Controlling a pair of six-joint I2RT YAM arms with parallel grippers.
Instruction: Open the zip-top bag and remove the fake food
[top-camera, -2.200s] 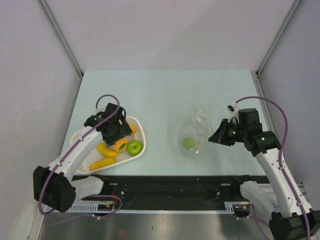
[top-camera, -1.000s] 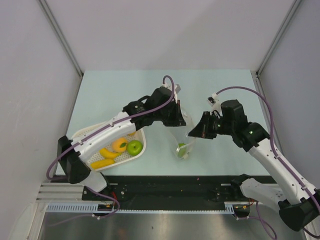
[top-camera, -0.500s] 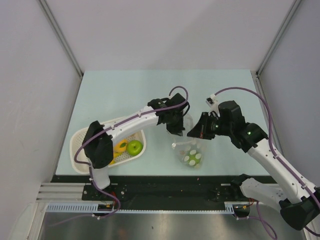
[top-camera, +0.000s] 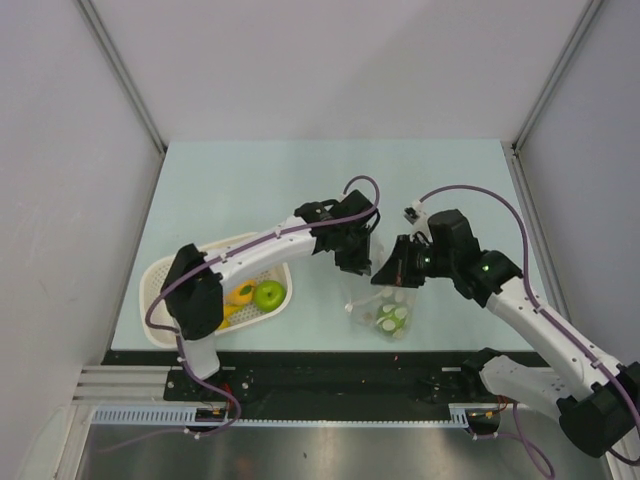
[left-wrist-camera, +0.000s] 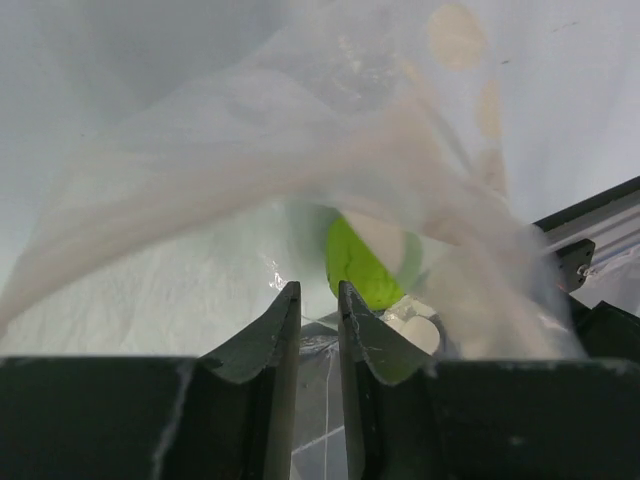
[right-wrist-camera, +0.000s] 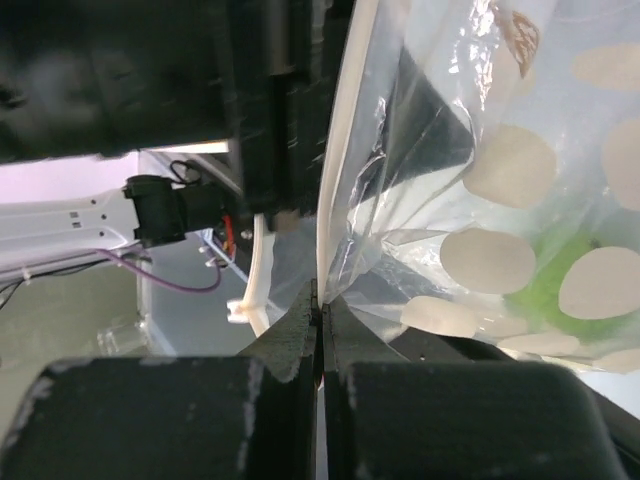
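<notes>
Both arms are stretched in over the middle of the bench (top-camera: 250, 180), wrists tipped down. The bag (top-camera: 385, 312) is hung right below them. Its top edge is clamped in the right pincer (right-wrist-camera: 318, 300); the left pincer (left-wrist-camera: 317, 290) is slightly open, not gripping it. A green apple (left-wrist-camera: 365, 265) is seen inside.

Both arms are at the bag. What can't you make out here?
Zip strip: open or sealed unclear; top view: left gripper and right gripper cover it; right wrist view sees it edge-on.
Zip-top bag contents: one green apple shows; spotted, blurred film hides others in every view.
</notes>
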